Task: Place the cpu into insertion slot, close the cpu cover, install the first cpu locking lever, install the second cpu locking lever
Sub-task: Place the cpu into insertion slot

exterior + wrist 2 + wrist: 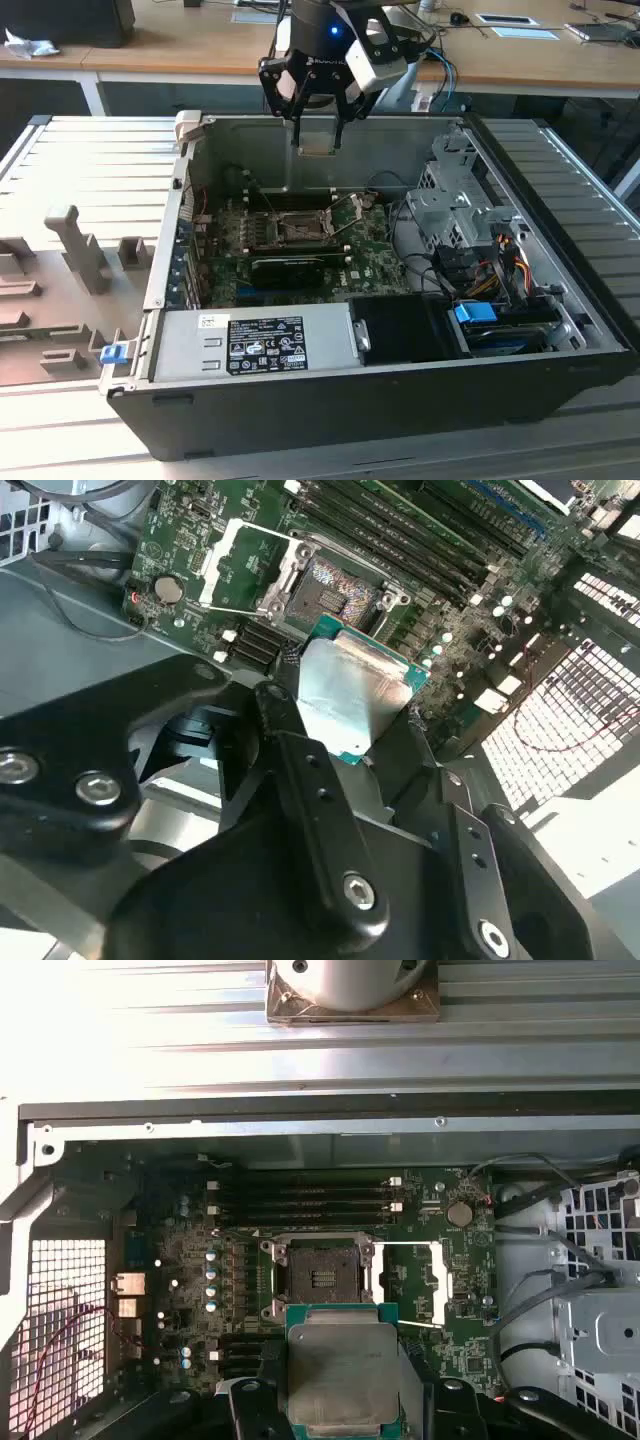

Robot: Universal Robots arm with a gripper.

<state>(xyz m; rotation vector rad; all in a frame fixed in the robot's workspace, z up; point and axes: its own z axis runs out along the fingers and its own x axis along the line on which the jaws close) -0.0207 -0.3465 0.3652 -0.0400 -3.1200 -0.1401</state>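
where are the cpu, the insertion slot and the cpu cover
cpu (342, 1372): first wrist view, middle of its metal top
insertion slot (320, 1276): first wrist view, centre of the pin field
cpu cover (410, 1247): first wrist view, bar of the open frame

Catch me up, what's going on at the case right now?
The arm's gripper is shut on the cpu, holding it above the open computer case. The insertion slot is empty, and the cpu cover lies swung open beside it. The cpu is not yet seated.

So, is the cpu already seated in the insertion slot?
No, the gripper holds the cpu, and the insertion slot lies open and bare.
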